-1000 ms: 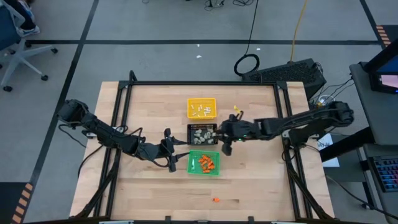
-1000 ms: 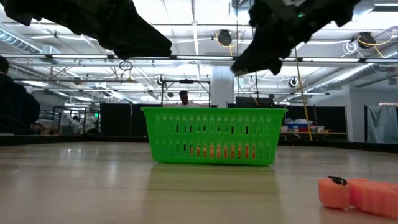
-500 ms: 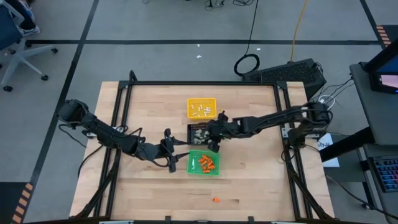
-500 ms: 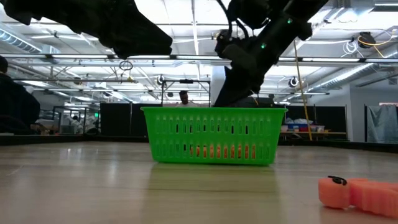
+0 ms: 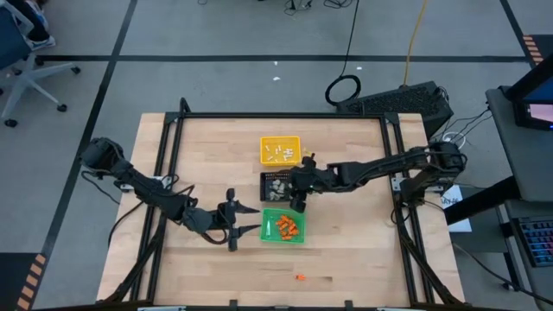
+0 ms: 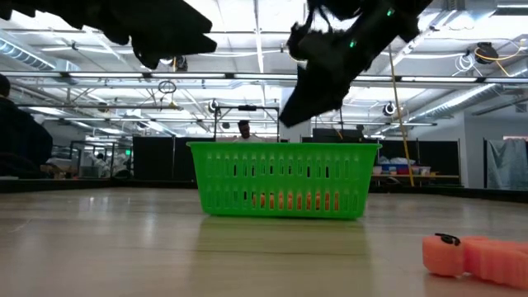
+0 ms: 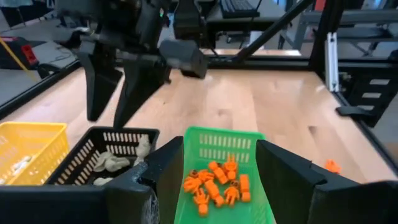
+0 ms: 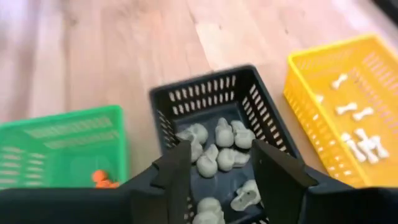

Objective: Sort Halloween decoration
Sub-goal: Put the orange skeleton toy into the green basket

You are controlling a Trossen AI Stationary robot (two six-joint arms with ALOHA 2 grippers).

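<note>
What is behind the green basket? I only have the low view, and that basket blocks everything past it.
Observer: A black basket sits right behind it, holding beige-grey lumps.
Operator: Where is the right end effector?
Observer: The right end effector hangs over that black basket, fingers apart.
Operator: And the left one?
Observer: The left end effector hovers open at the left side of the green basket, pointing at it.
</note>
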